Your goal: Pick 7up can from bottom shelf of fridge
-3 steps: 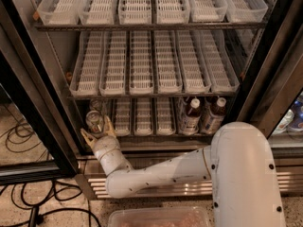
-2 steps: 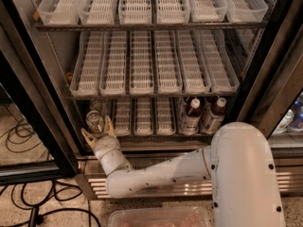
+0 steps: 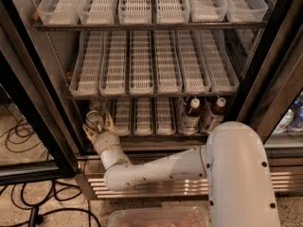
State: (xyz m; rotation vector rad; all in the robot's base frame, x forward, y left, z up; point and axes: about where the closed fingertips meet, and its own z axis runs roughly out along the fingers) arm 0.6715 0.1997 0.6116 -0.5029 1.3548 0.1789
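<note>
The fridge [image 3: 42, 103] stands open in front of me, with white slotted trays on its tiers. The 7up can [image 3: 94, 119], with its shiny silver top, stands at the far left front of the dim bottom shelf [image 3: 142, 135]. My gripper [image 3: 98, 126] reaches in from below on the white arm and sits at the can's base. It is open, with one yellowish finger on each side of the can. The can's lower body is hidden behind the gripper.
Two brown white-capped bottles [image 3: 191, 115] [image 3: 214, 112] stand at the right of the bottom shelf. The louvred steel base panel [image 3: 170, 186] runs below. Black cables [image 3: 21, 132] lie on the floor at left. A clear tray [image 3: 158, 217] sits at the bottom edge.
</note>
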